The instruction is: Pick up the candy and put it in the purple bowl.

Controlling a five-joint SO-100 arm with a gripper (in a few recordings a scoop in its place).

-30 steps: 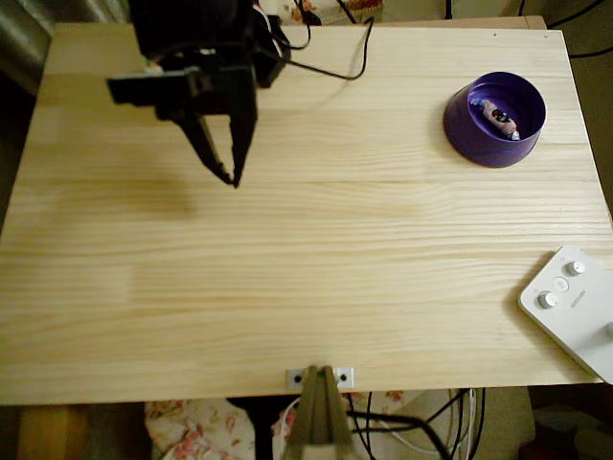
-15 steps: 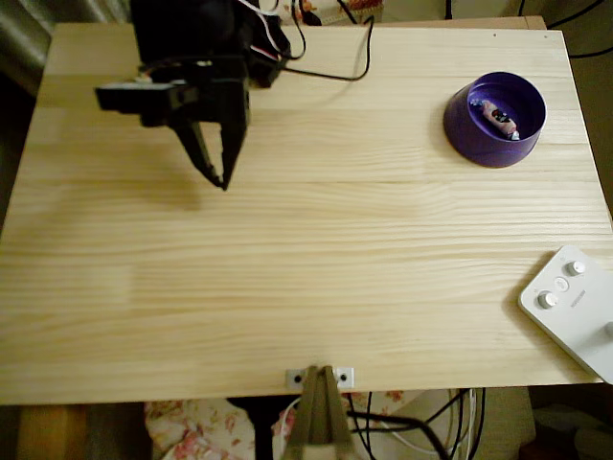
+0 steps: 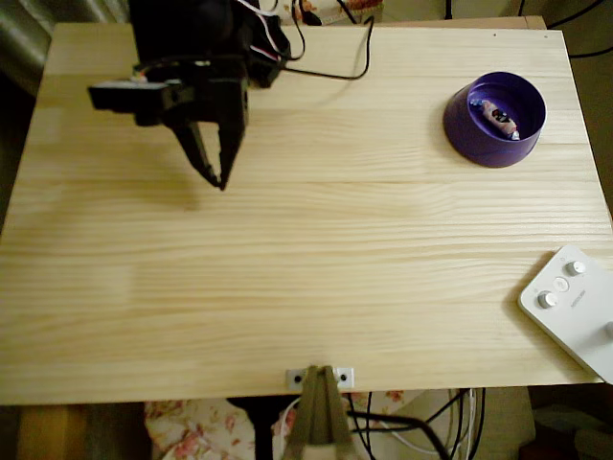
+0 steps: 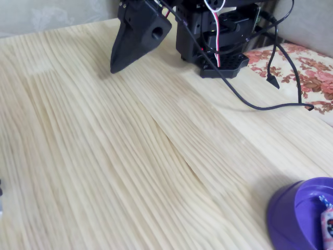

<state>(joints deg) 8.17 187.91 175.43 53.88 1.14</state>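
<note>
The candy (image 3: 499,117) lies inside the purple bowl (image 3: 473,127) at the table's far right in the overhead view; the fixed view catches its pinkish wrapper (image 4: 327,223) in the bowl (image 4: 286,213) at the bottom right corner. My black gripper (image 3: 219,179) hangs over the table's upper left, far from the bowl, fingers together and holding nothing. In the fixed view the gripper (image 4: 115,67) points down toward the wood near the arm's base.
A white device with round knobs (image 3: 575,307) sits at the table's lower right corner. Black cables (image 4: 270,78) trail from the arm's base (image 4: 218,36) across the back of the table. A metal bracket (image 3: 320,378) is at the front edge.
The gripper has drifted left and slightly down over the second. The candy and bowl have stayed put.
</note>
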